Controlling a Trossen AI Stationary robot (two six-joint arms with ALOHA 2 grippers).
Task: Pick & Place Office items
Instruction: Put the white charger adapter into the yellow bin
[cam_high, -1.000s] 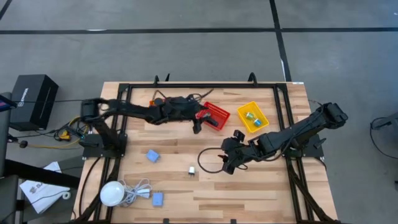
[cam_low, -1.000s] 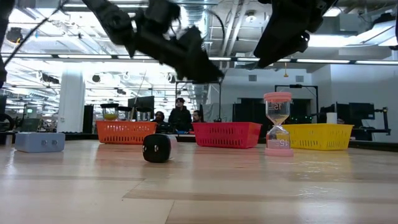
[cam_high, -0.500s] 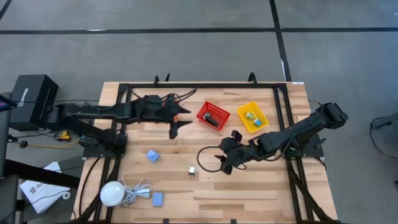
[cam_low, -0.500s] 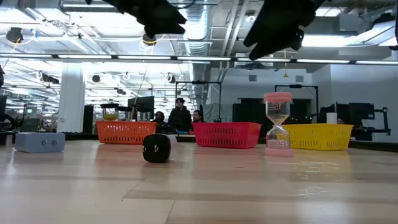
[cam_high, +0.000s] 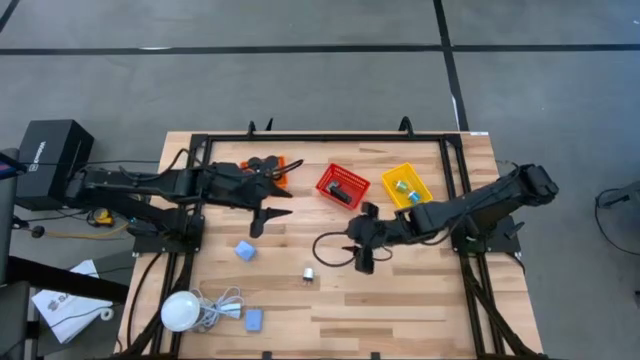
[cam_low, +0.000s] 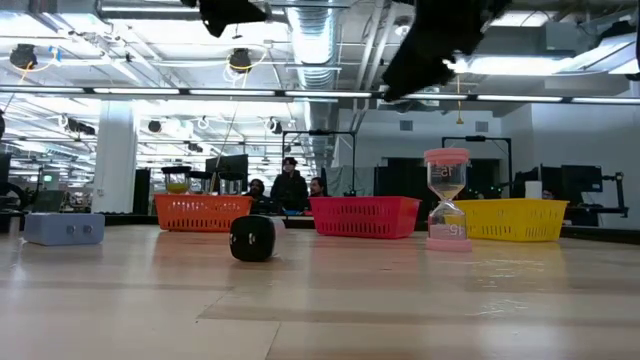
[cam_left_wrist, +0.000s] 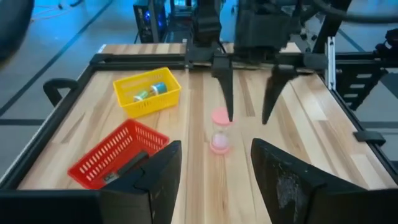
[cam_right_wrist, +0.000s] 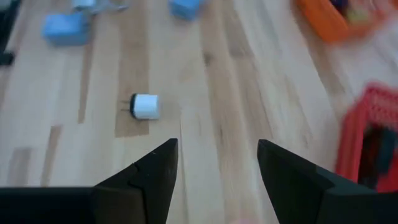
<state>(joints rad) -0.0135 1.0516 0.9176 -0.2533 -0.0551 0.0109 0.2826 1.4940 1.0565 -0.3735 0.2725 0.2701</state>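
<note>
Your left gripper, jaws parted and empty, hangs near the orange basket; your right gripper, jaws apart, hovers over the pink hourglass, hidden from above but standing clear on the surface in the low view.

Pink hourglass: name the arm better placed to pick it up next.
Right. The right gripper hangs with open jaws above the pink hourglass, well clear of its top. The left gripper is farther off, nearer the orange basket.
</note>
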